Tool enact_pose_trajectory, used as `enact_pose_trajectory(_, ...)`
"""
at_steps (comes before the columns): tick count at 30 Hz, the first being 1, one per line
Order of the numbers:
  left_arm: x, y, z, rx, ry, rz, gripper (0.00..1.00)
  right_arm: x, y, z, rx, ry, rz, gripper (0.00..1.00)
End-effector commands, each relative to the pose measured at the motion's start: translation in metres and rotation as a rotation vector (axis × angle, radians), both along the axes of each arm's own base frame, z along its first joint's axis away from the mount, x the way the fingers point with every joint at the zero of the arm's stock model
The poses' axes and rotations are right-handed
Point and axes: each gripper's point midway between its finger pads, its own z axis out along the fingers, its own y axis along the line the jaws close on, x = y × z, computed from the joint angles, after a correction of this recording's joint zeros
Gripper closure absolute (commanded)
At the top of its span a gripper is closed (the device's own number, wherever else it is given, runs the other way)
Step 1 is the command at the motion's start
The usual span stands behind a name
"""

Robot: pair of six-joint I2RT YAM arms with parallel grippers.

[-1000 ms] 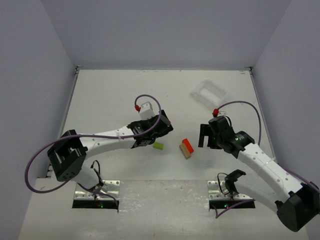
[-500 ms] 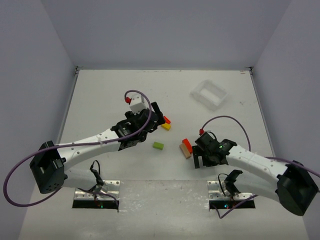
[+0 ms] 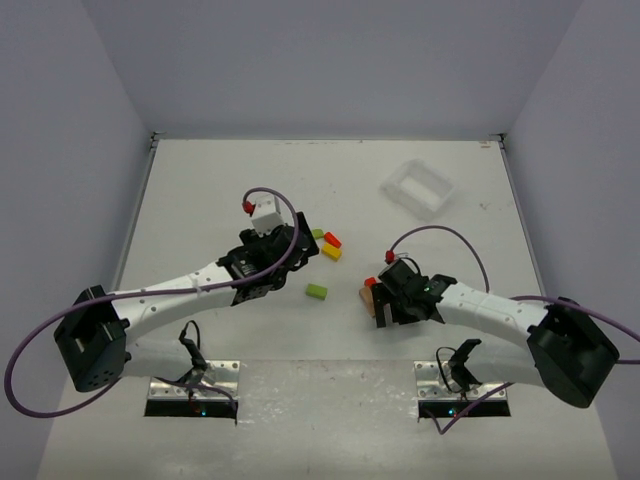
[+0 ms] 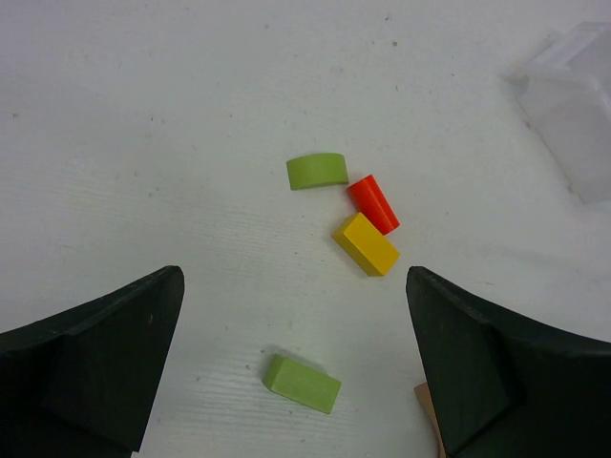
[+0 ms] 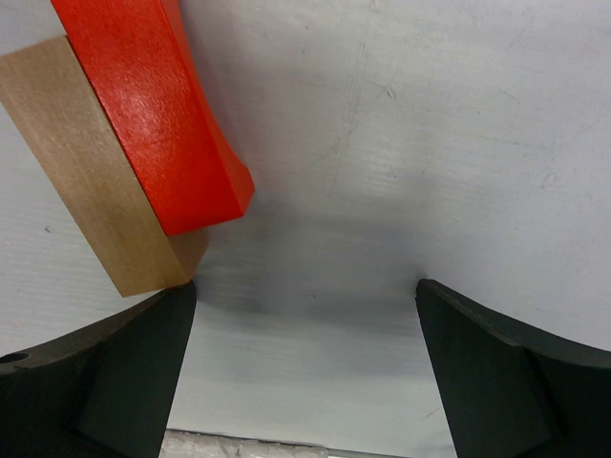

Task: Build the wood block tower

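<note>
The wood blocks lie loose on the white table, not stacked as one tower. A green arch block (image 4: 317, 171), a red block (image 4: 373, 203) and a yellow block (image 4: 366, 244) cluster together, also seen from above as green (image 3: 317, 234), red (image 3: 333, 241) and yellow (image 3: 331, 252). A green rectangular block (image 4: 302, 383) (image 3: 317, 291) lies alone. My left gripper (image 4: 292, 277) (image 3: 290, 262) hovers open behind and to the left of it. A red block (image 5: 153, 105) (image 3: 371, 283) rests against a plain tan block (image 5: 91, 172). My right gripper (image 5: 304, 286) (image 3: 384, 304) stands open just beside that pair, with nothing between its fingers.
A white plastic tray (image 3: 417, 189) (image 4: 573, 105) sits at the back right of the table. Grey walls close in the table on three sides. Purple cables loop off both arms.
My left gripper drew back to the left, uncovering the green, red and yellow cluster. My right gripper swung down and left to the red and tan pair.
</note>
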Motion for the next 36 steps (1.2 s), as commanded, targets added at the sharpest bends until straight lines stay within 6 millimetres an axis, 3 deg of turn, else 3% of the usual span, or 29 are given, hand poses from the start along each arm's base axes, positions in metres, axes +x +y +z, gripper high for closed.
enact_pose_trajectory(1,0.004,0.010,0.016,-0.029,-0.047,0.037,0.00,0.010,-0.004,-0.003,-0.041,-0.040,-0.012,0.01)
enact_pose_trajectory(19,-0.004,0.021,0.025,-0.062,-0.070,0.051,0.00,0.014,-0.004,0.001,-0.057,-0.046,-0.008,0.01)
enact_pose_trajectory(23,-0.004,0.020,0.026,-0.063,-0.068,0.045,0.00,0.010,-0.003,0.011,-0.040,-0.041,-0.002,0.01)
enact_pose_trajectory(30,-0.005,0.019,0.026,-0.054,-0.065,0.028,0.00,0.008,0.006,0.058,0.066,-0.097,0.044,0.01)
enact_pose_trajectory(36,-0.003,0.012,0.026,-0.058,-0.066,-0.013,0.00,0.034,0.030,0.113,0.195,-0.268,0.090,0.01)
